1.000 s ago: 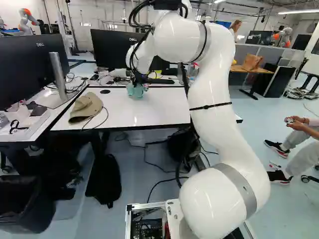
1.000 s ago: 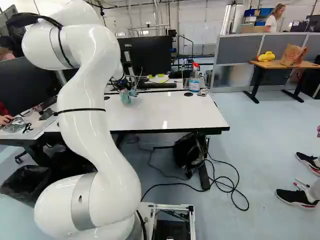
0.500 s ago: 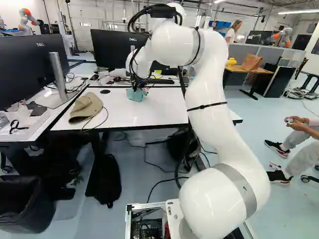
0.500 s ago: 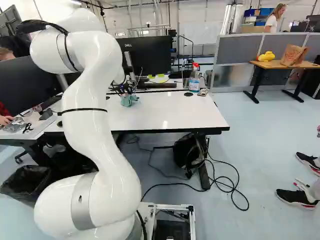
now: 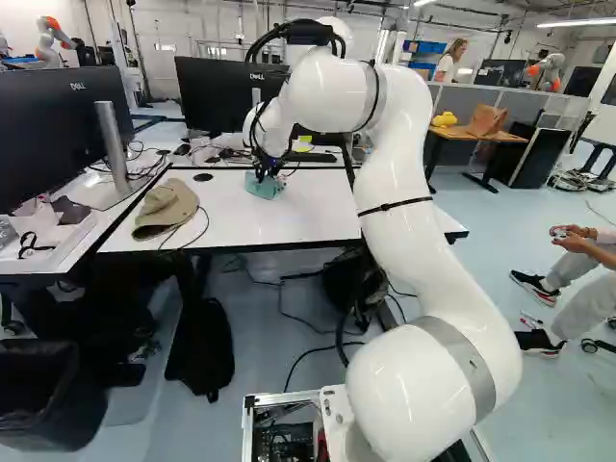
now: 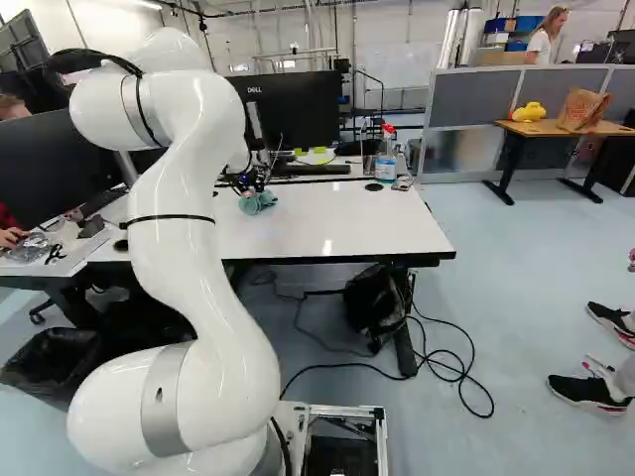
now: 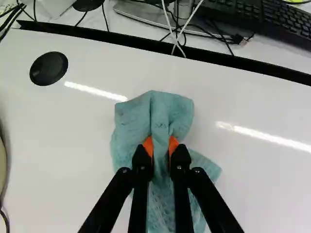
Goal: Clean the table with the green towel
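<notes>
Taking the white table (image 5: pixel 308 217) as a clock face, twelve at the far edge in the left base view, a dark monitor (image 5: pixel 50 135) is standing beyond nine o'clock, on the neighbouring desk. A tan cap (image 5: pixel 166 207) is lying at nine, its crown and brim covering a patch that any wiping would be missing. A black round cap plate (image 7: pixel 48 68) is sitting at about ten. The green towel (image 7: pixel 167 114) is lying bunched between eleven and twelve, and the gripper (image 7: pixel 161 143) is pinching a raised fold of it, the two fingers standing narrow with the cloth between their orange pads (image 7: pixel 147 145). The loose ends are spreading out around the grip and seem to be resting on the surface. Past the far edge, a keyboard (image 5: pixel 308 157) is lying near twelve. In the right base view a spray bottle (image 6: pixel 386 157) is standing near the far edge, at about one. The white arm (image 5: pixel 409 221) is rising around five in the left base view, hiding part of the right end. As for progress, the cloth is already in hand and placed for wiping; how much is clean I cannot tell, since no marks are showing. The near side and the stretch from one to five are probably still needing a pass, and the letting go of the towel is remaining for the end.
</notes>
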Robot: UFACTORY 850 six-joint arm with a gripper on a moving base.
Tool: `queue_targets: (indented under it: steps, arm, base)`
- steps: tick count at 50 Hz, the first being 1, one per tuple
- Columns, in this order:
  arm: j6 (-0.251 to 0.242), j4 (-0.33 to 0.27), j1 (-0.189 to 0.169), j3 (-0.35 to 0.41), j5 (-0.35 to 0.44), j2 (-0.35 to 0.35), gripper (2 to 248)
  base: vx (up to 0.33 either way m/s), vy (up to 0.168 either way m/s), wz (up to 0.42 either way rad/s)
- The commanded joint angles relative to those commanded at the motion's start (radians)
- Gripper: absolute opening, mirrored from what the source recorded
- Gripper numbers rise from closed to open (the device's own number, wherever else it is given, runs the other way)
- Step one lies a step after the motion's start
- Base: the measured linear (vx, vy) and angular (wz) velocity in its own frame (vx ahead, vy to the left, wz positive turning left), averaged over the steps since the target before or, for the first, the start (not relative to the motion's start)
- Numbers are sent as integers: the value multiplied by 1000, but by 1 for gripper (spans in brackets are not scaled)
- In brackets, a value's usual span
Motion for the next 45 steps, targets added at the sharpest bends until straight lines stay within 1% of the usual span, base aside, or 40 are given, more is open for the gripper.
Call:
queue_targets:
  steps: [20,28,45]
  arm:
    - [0,0,0,0,-30,0,53]
    - [0,0,2,3,-31,2,53]
    - [0,0,28,75,-31,52,53]
  base:
    - [0,0,0]
    - [0,0,0]
    - [0,0,0]
